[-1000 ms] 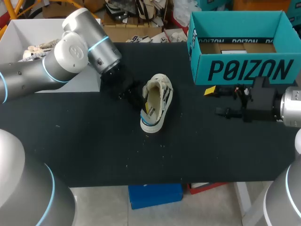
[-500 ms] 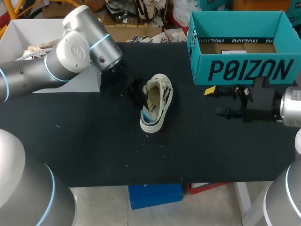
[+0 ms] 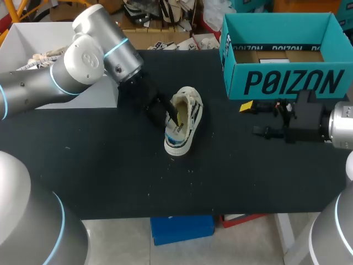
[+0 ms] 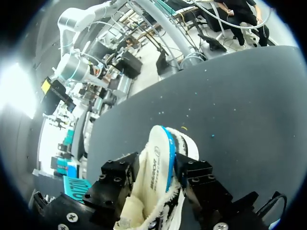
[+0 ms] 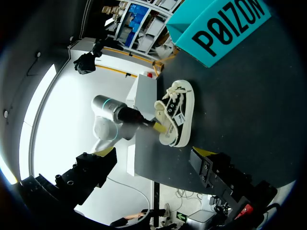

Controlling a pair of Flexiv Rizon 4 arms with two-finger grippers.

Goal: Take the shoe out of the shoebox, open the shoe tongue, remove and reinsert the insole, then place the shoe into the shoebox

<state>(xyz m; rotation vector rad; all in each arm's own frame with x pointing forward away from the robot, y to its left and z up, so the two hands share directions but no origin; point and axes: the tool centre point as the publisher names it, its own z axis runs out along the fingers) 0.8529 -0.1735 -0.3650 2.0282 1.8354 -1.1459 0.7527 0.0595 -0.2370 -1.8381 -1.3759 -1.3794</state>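
A white low-top shoe [image 3: 185, 130] lies on the black table [image 3: 110, 171], a little left of the middle. My left gripper [image 3: 165, 112] is at its heel end, with one finger in the shoe's mouth and the other outside. In the left wrist view its black fingers [image 4: 120, 175] stand apart, and the white, blue-edged insole [image 4: 160, 160] and the fuzzy collar lie between them. The teal shoebox [image 3: 287, 83] stands open at the back right. In front of the box my right gripper [image 3: 258, 118] is open and holds nothing. From the right wrist view the shoe [image 5: 177, 115] lies well ahead of that gripper [image 5: 153, 167].
A white bin [image 3: 22, 44] with pale things in it stands at the back left, behind my left arm. Bare black tabletop stretches from the shoe to the front edge and across to my right gripper.
My left gripper's fingers have spread apart at the shoe's heel, and one now reaches into the opening. The shoe has barely shifted. The right arm has kept still.
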